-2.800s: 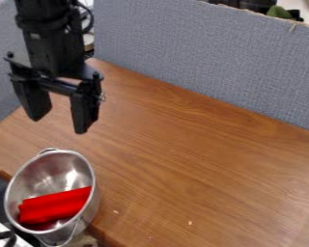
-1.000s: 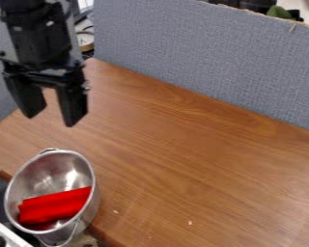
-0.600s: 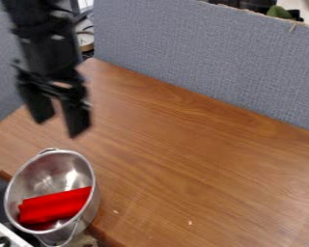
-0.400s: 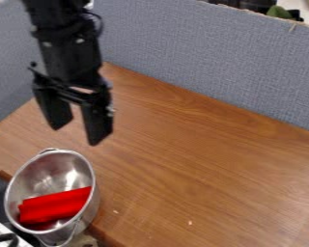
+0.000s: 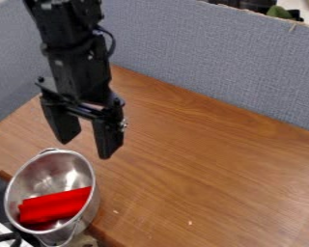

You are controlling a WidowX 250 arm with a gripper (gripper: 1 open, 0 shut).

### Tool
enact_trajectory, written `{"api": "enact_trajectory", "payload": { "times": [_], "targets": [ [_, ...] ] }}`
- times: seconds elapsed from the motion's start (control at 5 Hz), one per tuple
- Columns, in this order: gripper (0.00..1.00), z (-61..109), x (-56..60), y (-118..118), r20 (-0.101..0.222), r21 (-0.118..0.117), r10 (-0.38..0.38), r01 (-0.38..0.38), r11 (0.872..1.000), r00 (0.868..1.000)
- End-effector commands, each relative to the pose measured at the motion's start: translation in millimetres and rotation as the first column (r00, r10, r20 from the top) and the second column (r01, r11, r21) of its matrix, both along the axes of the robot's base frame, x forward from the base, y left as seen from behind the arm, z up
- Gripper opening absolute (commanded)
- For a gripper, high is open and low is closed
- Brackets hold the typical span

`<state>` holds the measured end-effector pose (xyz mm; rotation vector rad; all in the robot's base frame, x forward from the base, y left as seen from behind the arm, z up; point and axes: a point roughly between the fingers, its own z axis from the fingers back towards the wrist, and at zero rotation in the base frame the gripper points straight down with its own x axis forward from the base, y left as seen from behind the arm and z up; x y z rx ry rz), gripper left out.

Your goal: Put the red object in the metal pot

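**K:** Wood table (image 5: 209, 154) is sitting unchanged, with grey partition panels (image 5: 209, 53) walling its far side. What's moving?

**M:** Black arm. It's drifting right and lower versus a second ago. Gripper (image 5: 88, 135) is pointing down with its jaws spread wide and nothing between them, hanging just above the far rim of the metal pot (image 5: 51, 198).

**K:** Pot placement?

**M:** It's sitting at the near-left corner, tight against the front edge. Open tabletop is running right of it, out to the partition.

**K:** Red object (image 5: 51, 206)?

**M:** It's lying inside the pot, same spot as before.
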<state>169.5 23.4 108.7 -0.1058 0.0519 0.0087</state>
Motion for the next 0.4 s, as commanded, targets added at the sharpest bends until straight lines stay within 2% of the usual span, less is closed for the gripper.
{"api": "enact_trajectory", "payload": {
  "times": [0.0, 0.2],
  "targets": [
    [1.0, -5.2, 4.5, -5, 0.01, 0.003, 0.005, -0.005, 1.0, 1.0],
    [1.0, 0.4, 12.5, 22, 0.007, 0.008, -0.242, 0.242, 0.97, 0.97]
  ]
}}
